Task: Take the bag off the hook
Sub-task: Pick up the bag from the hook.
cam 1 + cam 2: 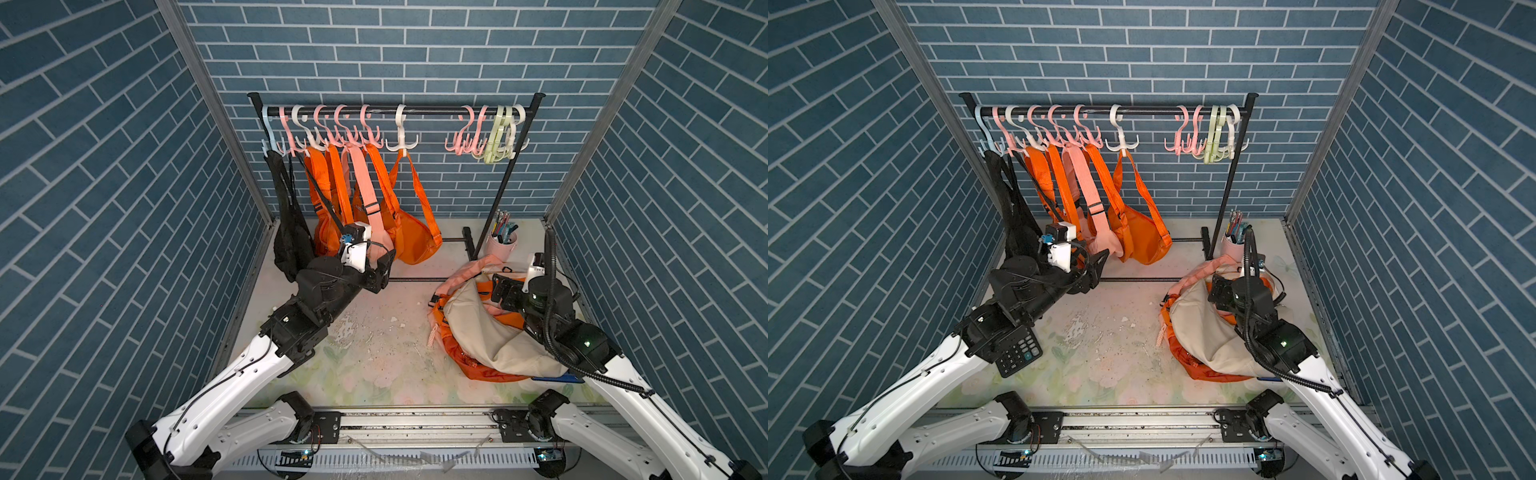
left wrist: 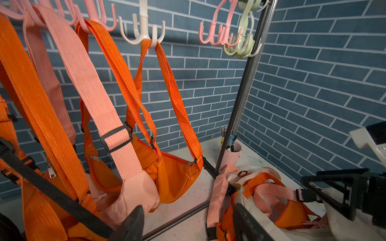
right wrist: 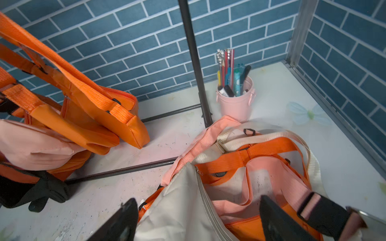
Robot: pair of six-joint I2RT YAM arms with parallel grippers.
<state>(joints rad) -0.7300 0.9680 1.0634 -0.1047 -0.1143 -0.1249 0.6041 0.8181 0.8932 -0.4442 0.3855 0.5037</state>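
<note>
Several bags hang by their straps from hooks on a black rail. The rightmost is an orange bag [image 1: 415, 245] [image 1: 1144, 241] [image 2: 177, 173], its strap looped on a white hook [image 1: 401, 141] [image 2: 144, 35]. A pink bag [image 1: 380, 245] [image 2: 133, 192] hangs just left of it. My left gripper [image 1: 380, 270] [image 2: 188, 210] is open beside the pink bag's bottom, with only table between its fingers. My right gripper [image 1: 500, 286] [image 3: 197, 200] is open over a cream bag [image 1: 478, 328] [image 3: 177, 208] on a pile.
The pile of cream, orange and pink bags lies at the right of the table. A pink pen cup [image 1: 505, 245] stands by the rack's right post [image 1: 498, 195]. Empty hooks [image 1: 486, 141] cluster at the rail's right end. A black bag [image 1: 291, 237] hangs far left. A calculator [image 1: 1017, 353] lies under my left arm.
</note>
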